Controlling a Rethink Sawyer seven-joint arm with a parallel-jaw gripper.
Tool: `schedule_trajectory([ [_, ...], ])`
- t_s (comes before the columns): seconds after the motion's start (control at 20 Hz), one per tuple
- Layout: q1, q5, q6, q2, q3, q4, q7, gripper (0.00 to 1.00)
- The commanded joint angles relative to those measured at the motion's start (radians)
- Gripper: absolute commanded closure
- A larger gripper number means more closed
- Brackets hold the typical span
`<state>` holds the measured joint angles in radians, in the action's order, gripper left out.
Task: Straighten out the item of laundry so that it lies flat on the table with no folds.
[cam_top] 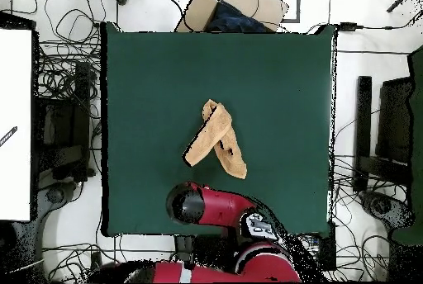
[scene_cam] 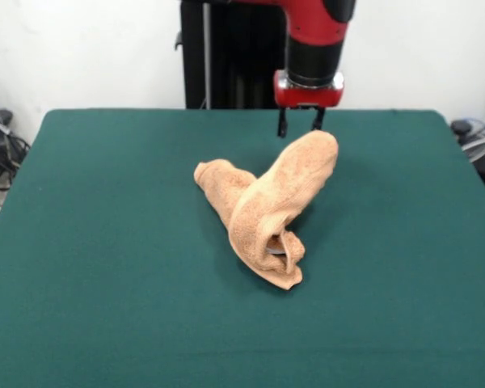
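The item of laundry [scene_cam: 267, 210] is a peach-orange towel bunched into two rolled strips crossing in a V near the middle of the green table [scene_cam: 105, 242]. One strip slants up towards the far right, and its upper end looks raised off the felt. My gripper [scene_cam: 299, 125] hangs a little behind that raised end with its two dark fingers apart; the tips do not touch the cloth. From overhead the towel [cam_top: 216, 136] shows as a crossed shape on the table [cam_top: 273, 91], and the red arm's head [cam_top: 188, 204] covers the gripper.
A cardboard box [cam_top: 235, 8] sits beyond the table's far edge in the overhead view. Cables lie on the floor all round the table. A white surface [cam_top: 16, 115] stands at the left and dark equipment [cam_top: 388, 132] at the right.
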<state>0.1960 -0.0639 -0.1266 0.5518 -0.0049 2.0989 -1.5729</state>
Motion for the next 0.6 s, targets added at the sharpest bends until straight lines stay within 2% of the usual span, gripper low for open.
schedule_trajectory([
  [0.05,-0.021,-0.001,0.061,0.03,0.094,-0.073,-0.154,0.0],
  [0.6,-0.073,0.053,-0.003,0.081,0.108,-0.076,-0.183,0.0],
])
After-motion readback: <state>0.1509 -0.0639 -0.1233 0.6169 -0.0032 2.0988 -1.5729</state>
